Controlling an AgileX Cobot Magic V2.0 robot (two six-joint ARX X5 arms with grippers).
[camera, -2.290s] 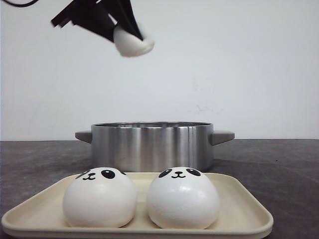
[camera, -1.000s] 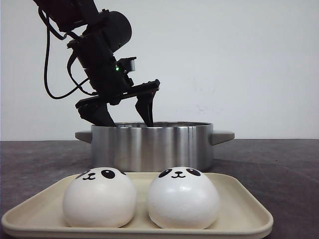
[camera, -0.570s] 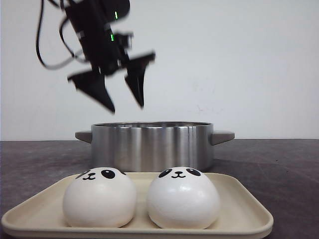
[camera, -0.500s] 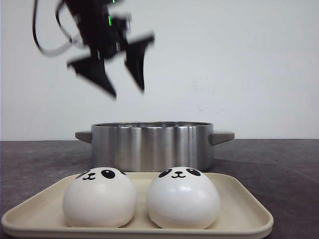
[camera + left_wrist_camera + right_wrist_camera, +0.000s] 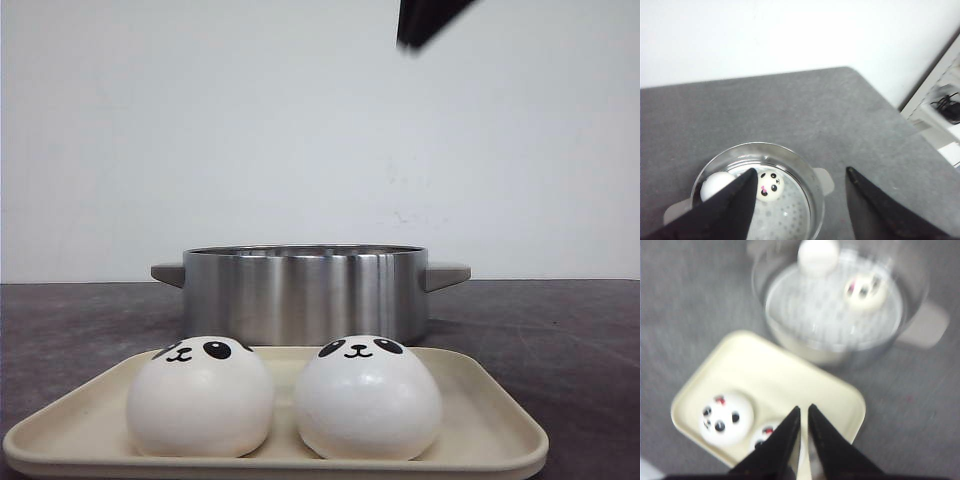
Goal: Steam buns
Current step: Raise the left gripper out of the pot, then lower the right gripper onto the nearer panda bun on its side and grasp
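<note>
Two white panda-face buns (image 5: 200,395) (image 5: 367,397) sit side by side on the cream tray (image 5: 480,440), in front of the steel pot (image 5: 305,295). Two more buns lie inside the pot: one face-up (image 5: 771,185), and one (image 5: 714,184) partly hidden behind a finger. My left gripper (image 5: 801,170) is open and empty, high above the pot. My right gripper (image 5: 804,410) is shut and empty, high over the tray (image 5: 790,375). It covers part of one bun (image 5: 765,436), beside the other (image 5: 725,417). Only a blurred dark tip of it (image 5: 420,22) shows in the front view.
The pot has two side handles (image 5: 447,273) and a perforated steamer insert (image 5: 830,315). The dark grey table (image 5: 560,340) ends at a corner beyond the pot (image 5: 850,70), with white furniture and cables (image 5: 945,105) past it.
The left gripper carried a bun over the pot, lowered to its rim, opened, then rose out of the front view. A dark tip of the right gripper has come in at the top right.
</note>
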